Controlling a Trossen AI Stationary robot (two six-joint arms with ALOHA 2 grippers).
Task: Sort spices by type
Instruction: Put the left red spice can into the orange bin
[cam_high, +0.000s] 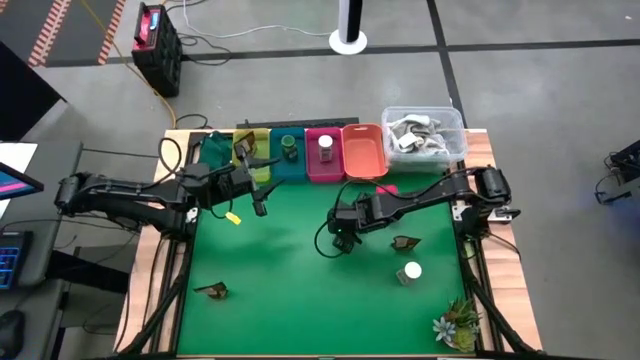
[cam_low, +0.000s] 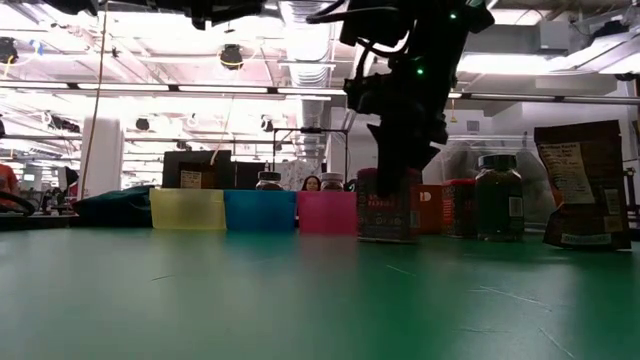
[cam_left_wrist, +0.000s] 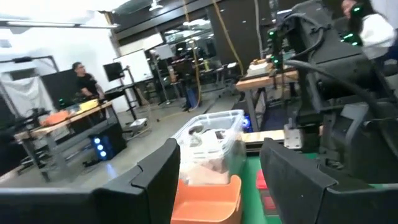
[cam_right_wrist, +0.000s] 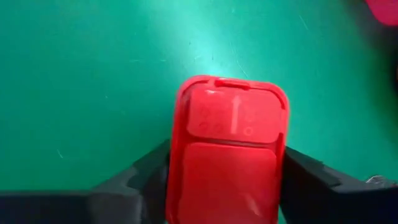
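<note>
While the right gripper stood near the centre of the green table, its two fingers pressed against the sides of a red cube-like block, which rested upright on the mat; the low view showed the same block under the arm. The left gripper hovered at about ten o'clock from it, near the row of bins, with its fingers about half open and nothing between them. A white-capped jar sat in the pink bin and a dark jar in the blue bin. Loose on the mat lay a brown packet at three o'clock from the right gripper, another white-capped jar at four o'clock, and a second brown packet at eight o'clock.
</note>
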